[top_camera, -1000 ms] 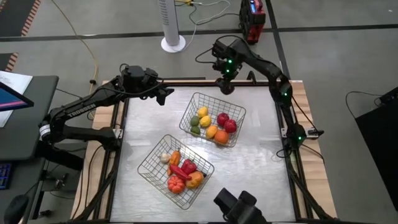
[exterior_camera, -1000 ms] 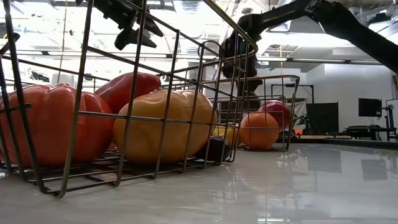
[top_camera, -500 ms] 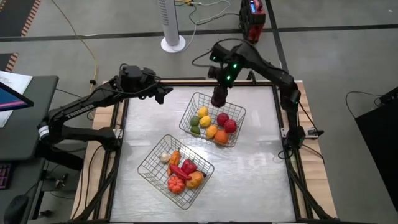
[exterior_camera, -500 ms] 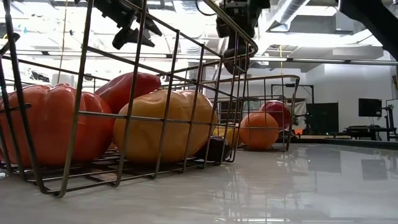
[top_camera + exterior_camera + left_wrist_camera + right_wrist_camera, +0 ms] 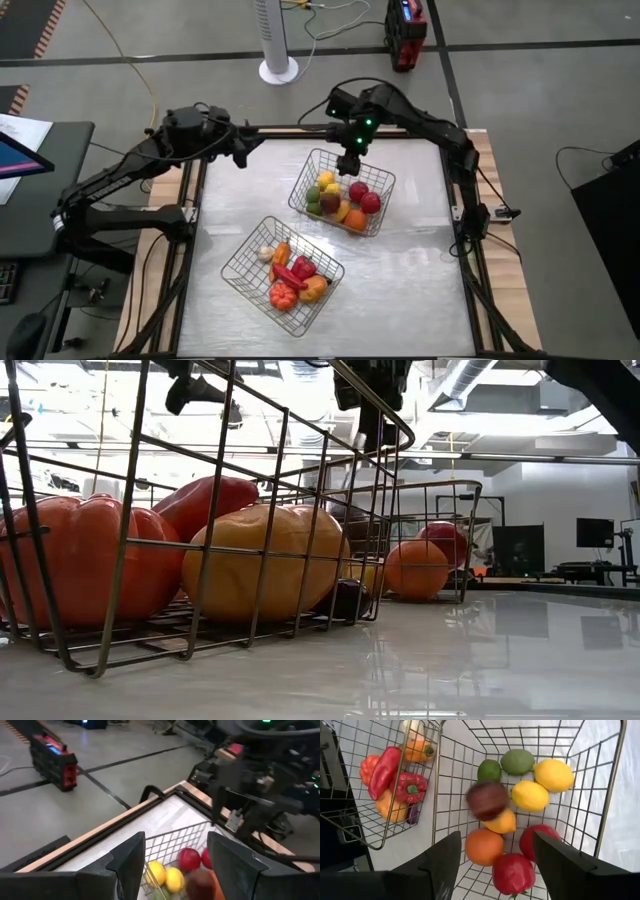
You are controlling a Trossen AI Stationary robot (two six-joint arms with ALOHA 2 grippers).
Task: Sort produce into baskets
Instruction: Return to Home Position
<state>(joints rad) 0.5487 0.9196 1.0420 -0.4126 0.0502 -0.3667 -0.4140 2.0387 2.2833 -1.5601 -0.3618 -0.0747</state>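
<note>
My right gripper (image 5: 352,163) hangs open over the far wire basket (image 5: 316,153). A dark purple fruit (image 5: 487,800) shows blurred below its fingers, among or just above the basket's fruits; it touches neither finger. It also shows in the high view (image 5: 329,203). That basket holds limes (image 5: 517,761), lemons (image 5: 530,795), an orange (image 5: 484,846) and red fruits (image 5: 513,872). The near basket (image 5: 232,265) holds red, orange and white vegetables (image 5: 290,275). My left gripper (image 5: 243,152) is open and empty, above the table's far left corner.
The two baskets stand askew mid-table, their corners close together. Bare tabletop (image 5: 410,260) lies to the right and near side. In the low view the near basket (image 5: 130,510) fills the foreground. A white stand (image 5: 278,68) and a red box (image 5: 405,35) stand beyond the far edge.
My right gripper has come from the table's far edge toward the near and left, over the far basket. A dark purple fruit now shows in that basket where none lay before. My left gripper has drawn back toward the table's left edge.
</note>
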